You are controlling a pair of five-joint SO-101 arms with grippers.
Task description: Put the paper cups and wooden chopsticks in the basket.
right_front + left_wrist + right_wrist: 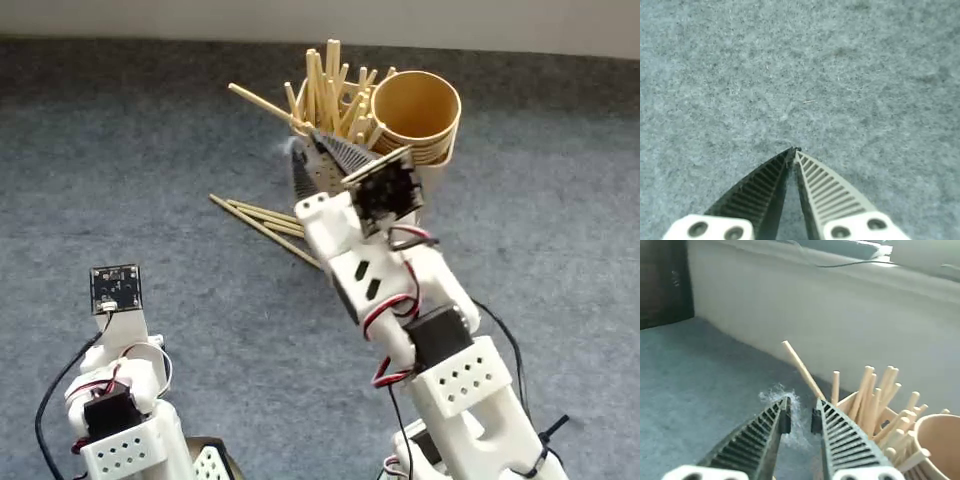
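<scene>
Paper cups (415,112): a nested tan stack stands upright with its mouth open, in the basket.
Upright chopsticks (330,85): a crowded wooden bundle stands on end, touching the cups. The tips fan outward and one stick leans far out, away from the cups. The base is hidden behind the right gripper.
Loose chopsticks (262,222): a few lie flat on the felt near the cups, on the side towards the arms. One end runs under the right arm (400,290).
Right gripper (800,419): it hangs just beside the upright bundle, on the side away from the cups. The jaws stand a narrow gap apart with nothing between them.
Left gripper (795,150): it is well apart from the cups, over bare felt. The jaws are pressed together tip to tip and hold nothing.
White fluff (777,396): a small tuft clings to the right gripper's tips.
</scene>
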